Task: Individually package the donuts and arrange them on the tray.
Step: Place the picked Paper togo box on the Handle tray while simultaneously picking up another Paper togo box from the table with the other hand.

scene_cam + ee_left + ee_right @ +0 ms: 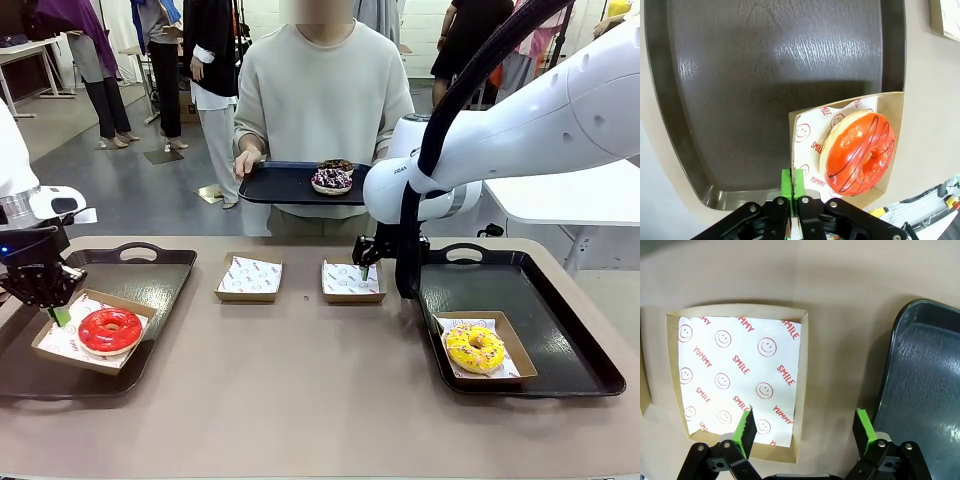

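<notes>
Left gripper (792, 185): pads pinched on the rim of a carton (885, 97), just beside the red donut (857, 152)
Red donut: in that carton, on the left tray (765, 75)
Right gripper (805, 415): wide, straddling an empty carton (804, 365) edge, beside the right tray (930, 390)
Yellow donut (474, 347): in a second carton (515, 345), right tray
Person's tray (275, 185): purple-white donut (331, 180), chocolate donut (336, 165)

Lighting is bright and even, coming from overhead. In the front view the table (300, 400) is sharp from near to far, and shadows on it are soft and short. In the left wrist view, streaky patches of white glare lie on the floor of the dark tray (715, 100). Small highlights sit on the glossy red donut (857, 152), and the paper box (810, 132) liner stays legible. The tray rim bows from wide-angle distortion. In the right wrist view, the far left corner darkens.
</notes>
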